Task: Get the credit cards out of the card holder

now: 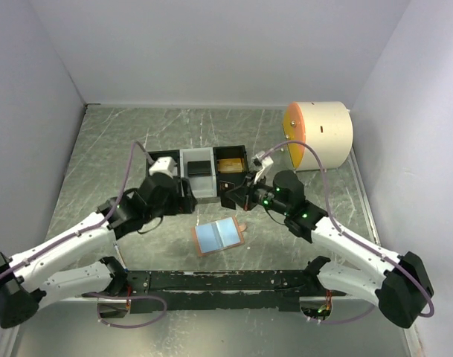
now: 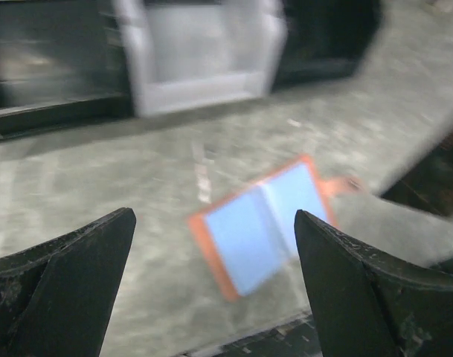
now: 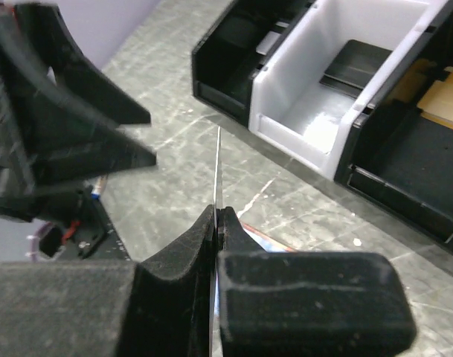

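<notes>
The right gripper (image 3: 217,223) is pinching a thin black credit card (image 3: 218,167) edge-on. Its jaws are clenched against both faces, so in the wrist view the card is showing only as a fine bright line rising from the centre of the frame. In the overhead view this gripper is hanging at the middle of the picture, between the tray (image 1: 183,160) above it and the card holder (image 1: 219,236) below it. The holder is lying open and flat on the desk (image 1: 122,149), its pale blue panels facing up and its salmon rim showing all round (whether any card is tucked in those pockets cannot be told from here). The left gripper (image 2: 215,216) is hovering released, jaws wide apart and gripping nothing, with the open holder lying on the desk beyond and between its fingers. A dark grey card (image 3: 358,65) is lying in the tray's white middle compartment at the upper right of the right wrist view. The step in hand appears to be carrying an extracted card away from the holder. The next move is probably calling for setting this card down, likely in a tray compartment, then letting go without flicking it out.
</notes>
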Controlling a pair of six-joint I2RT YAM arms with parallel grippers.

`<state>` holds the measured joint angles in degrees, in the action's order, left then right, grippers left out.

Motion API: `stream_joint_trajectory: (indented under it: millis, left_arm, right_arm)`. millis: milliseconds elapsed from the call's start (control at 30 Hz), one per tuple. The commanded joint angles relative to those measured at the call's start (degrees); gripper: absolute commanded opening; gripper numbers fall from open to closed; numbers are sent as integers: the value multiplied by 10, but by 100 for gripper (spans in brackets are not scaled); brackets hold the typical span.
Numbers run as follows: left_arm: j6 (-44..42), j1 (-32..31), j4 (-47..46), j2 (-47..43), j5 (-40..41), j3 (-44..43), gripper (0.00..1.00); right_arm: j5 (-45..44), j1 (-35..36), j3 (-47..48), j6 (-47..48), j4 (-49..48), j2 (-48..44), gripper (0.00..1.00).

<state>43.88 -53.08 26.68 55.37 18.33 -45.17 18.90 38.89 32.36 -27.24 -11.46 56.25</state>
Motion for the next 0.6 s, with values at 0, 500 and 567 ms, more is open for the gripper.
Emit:
stream_joint_trajectory:
  millis: [0,500,567]
  left_arm:
    - [-74,143,73,-4,-69,-21,100]
    - [-211,405,78,-70,-13,-8,100]
    - [-212,405,77,-95,-23,-12,100]
  right_arm:
    - [-136,53,56,119,56,34,0]
    - [-237,139,289,364,106,306,0]
    - [-230,138,327,381,117,344,0]
